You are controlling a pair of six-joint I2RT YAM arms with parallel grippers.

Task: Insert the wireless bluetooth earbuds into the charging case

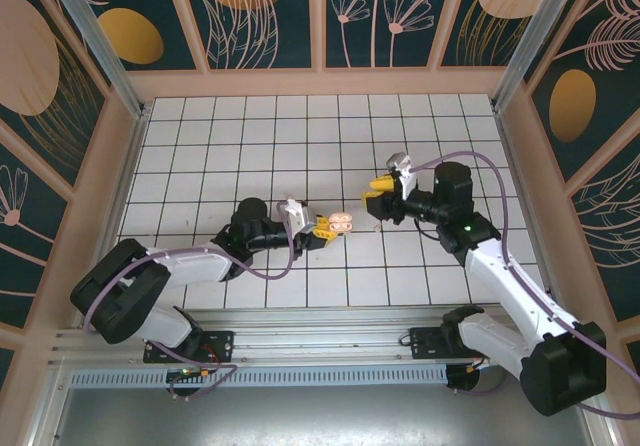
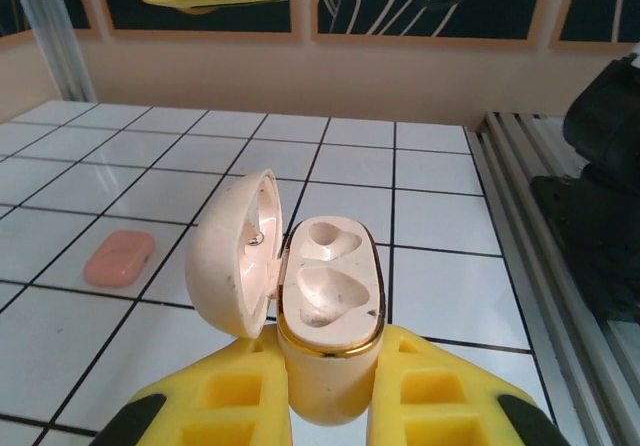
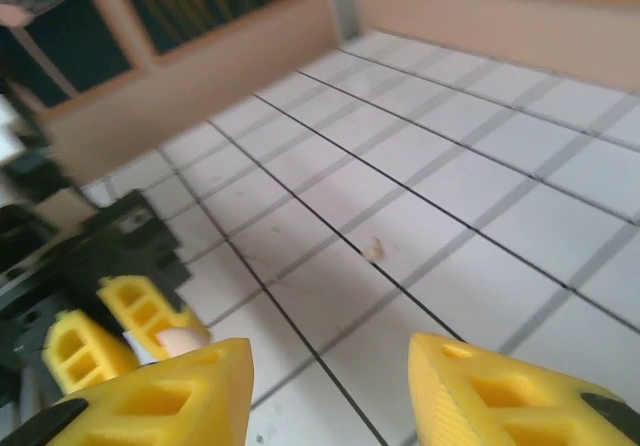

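- left gripper [image 2: 330, 406] clamped on the lower body of the beige charging case [image 2: 330, 306]; its yellow fingers [image 2: 215, 406] press either flank
- lid [image 2: 235, 266] of the charging case swung open to its left; two pale wells face up
- one small beige earbud [image 3: 375, 250] lies on the white tiles [image 3: 470, 166], near the charging case and apart from it, on the side toward the right arm
- right gripper [image 3: 330, 396] beside the charging case; jaws apart, gripping nothing
- pink case [image 2: 119, 256] lies on the tiles behind and to the right of the charging case, well apart

Bright even light, right wrist view blurred
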